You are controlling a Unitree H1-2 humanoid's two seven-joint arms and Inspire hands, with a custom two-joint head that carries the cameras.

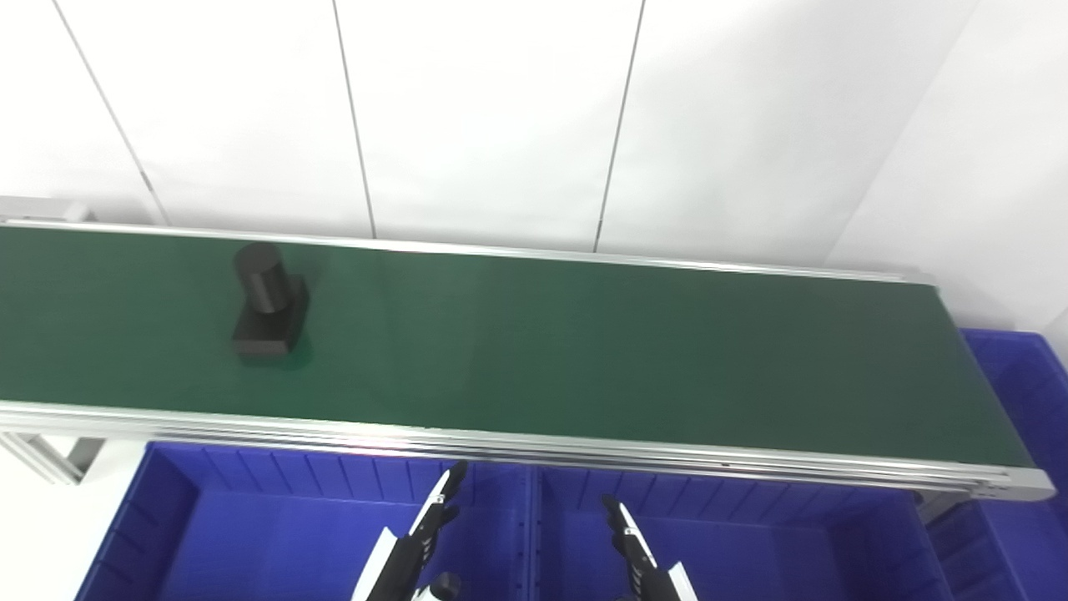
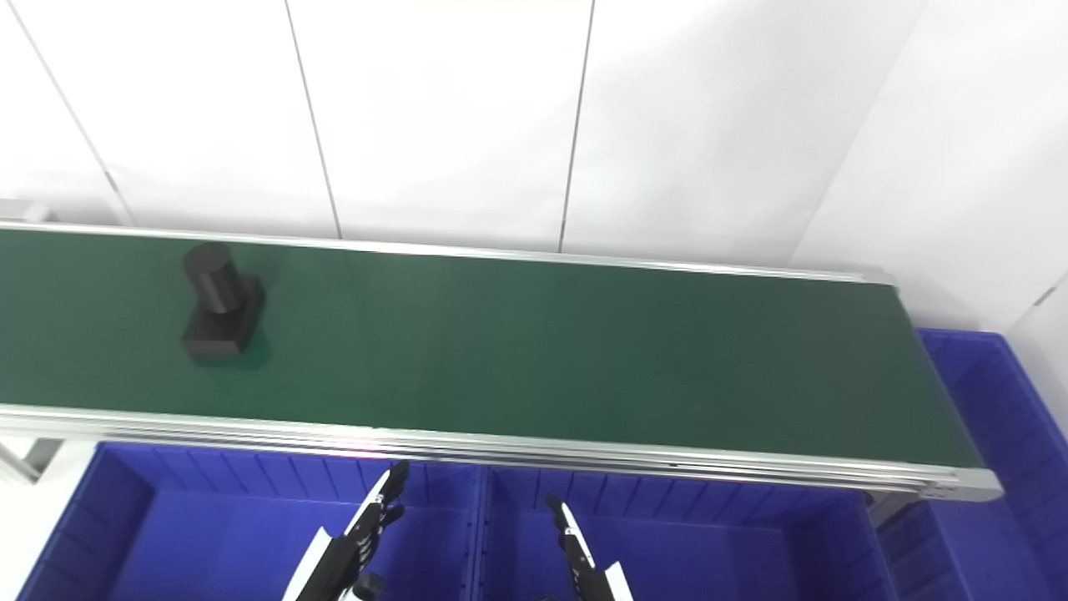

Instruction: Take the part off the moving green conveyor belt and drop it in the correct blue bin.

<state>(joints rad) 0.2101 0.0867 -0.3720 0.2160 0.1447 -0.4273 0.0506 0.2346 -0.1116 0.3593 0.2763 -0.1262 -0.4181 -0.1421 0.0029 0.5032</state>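
Note:
A black part [image 1: 268,300], a short cylinder standing on a square base, rides on the green conveyor belt [image 1: 584,351] at its left end; it also shows in the right eye view [image 2: 219,302]. My left hand [image 1: 413,547] and my right hand [image 1: 641,555] are at the bottom edge, below the belt's near rail, above the blue bins. Both are empty with fingers stretched out and apart. Both are far from the part, which is up and to the left of them.
Two blue bins stand side by side below the belt's near rail, the left bin [image 1: 250,534] and the middle bin [image 1: 793,542]. A third blue bin [image 1: 1022,392] stands past the belt's right end. A white panelled wall rises behind the belt.

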